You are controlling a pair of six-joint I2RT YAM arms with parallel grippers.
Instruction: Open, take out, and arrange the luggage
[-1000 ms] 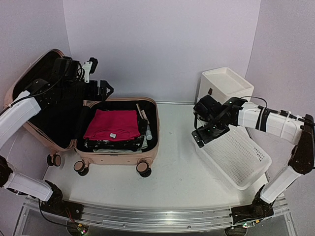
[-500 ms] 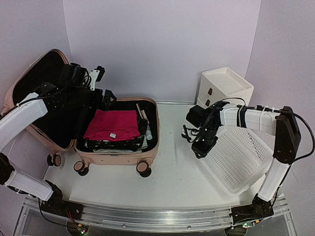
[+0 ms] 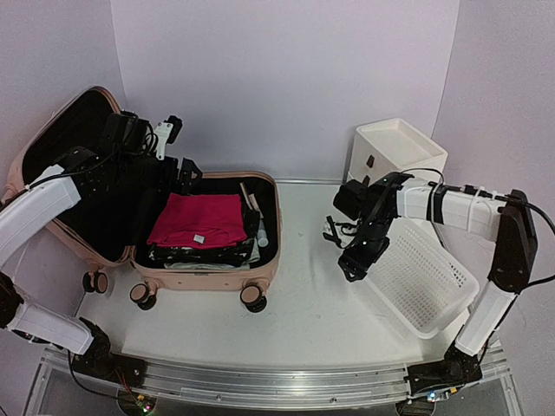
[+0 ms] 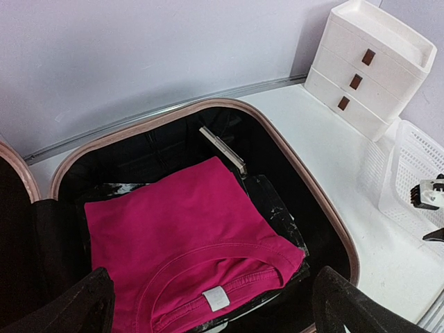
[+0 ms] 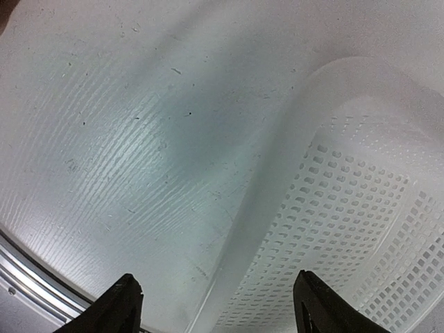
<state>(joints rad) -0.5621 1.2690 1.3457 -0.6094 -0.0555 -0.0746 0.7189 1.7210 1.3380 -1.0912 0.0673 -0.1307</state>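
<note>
Across the left of the white tabletop (image 3: 303,308) the pale-pink hard-shell luggage (image 3: 204,276) lies open, its black-lined lid leaning far-left. At right, a perforated white plastic basket (image 3: 429,282) sits in front of a boxy white drawer unit (image 3: 395,146). The left wrist view catches the neck label on the folded magenta T-shirt (image 4: 187,229), with the left gripper (image 4: 211,309) spread wide above it. The right wrist view alone shows the right gripper (image 5: 211,309) released, astride the basket's rounded rim.
</note>
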